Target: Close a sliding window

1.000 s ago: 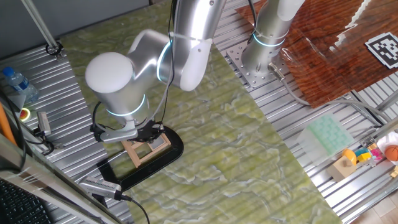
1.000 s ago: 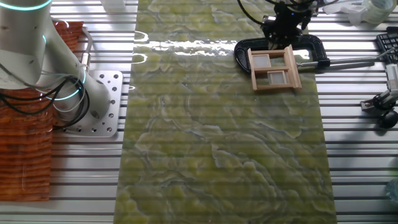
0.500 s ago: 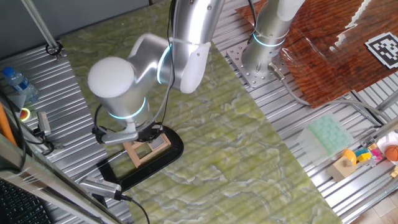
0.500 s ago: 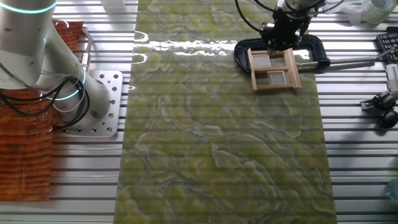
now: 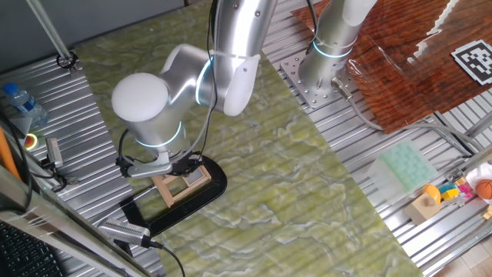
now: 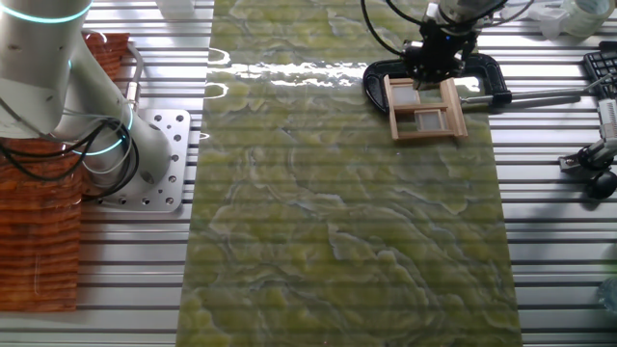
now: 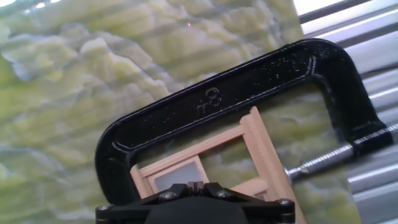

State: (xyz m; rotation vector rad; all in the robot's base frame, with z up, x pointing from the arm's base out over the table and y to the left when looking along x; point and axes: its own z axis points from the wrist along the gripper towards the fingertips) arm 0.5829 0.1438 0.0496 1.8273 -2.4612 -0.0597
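Observation:
The sliding window is a small light-wood frame with two grey panes, lying on the green mat inside a glossy black oblong clamp base. It also shows in the other fixed view and in the hand view, where the black base arches over it. My gripper hangs over the window's far edge and the upper pane. In the hand view my gripper has its fingertips pressed together with nothing between them, just above a grey pane.
The clamp's screw handle sticks out to the side over the metal slats. A water bottle stands at the left. A green tray, a tan wooden block and toys lie at the right. The arm's base plate is bolted beside the mat.
My gripper has moved a little nearer to the window, from above the black base onto the frame's far edge. The window has not visibly shifted.

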